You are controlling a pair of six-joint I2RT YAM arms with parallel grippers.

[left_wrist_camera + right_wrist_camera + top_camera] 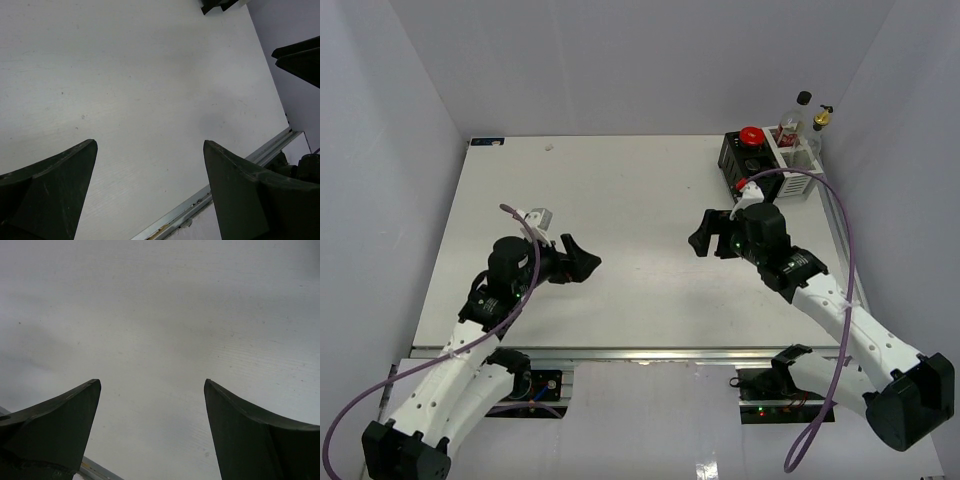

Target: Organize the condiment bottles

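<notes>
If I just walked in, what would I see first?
The left gripper and right gripper hover open and empty, facing each other over the middle of the white table. At the far right corner sits a wire rack holding the condiment bottles, with one bright red button standing out on the black box beside it.

Top external: high above the near edge, looking down on the whole table (pixel 620 190).
Left wrist: low, close to the table, facing right; the dark shape (pixel 301 59) at its edge is perhaps the other arm.
Right wrist: low, close, facing left.
Shared: the table's white middle.
</notes>
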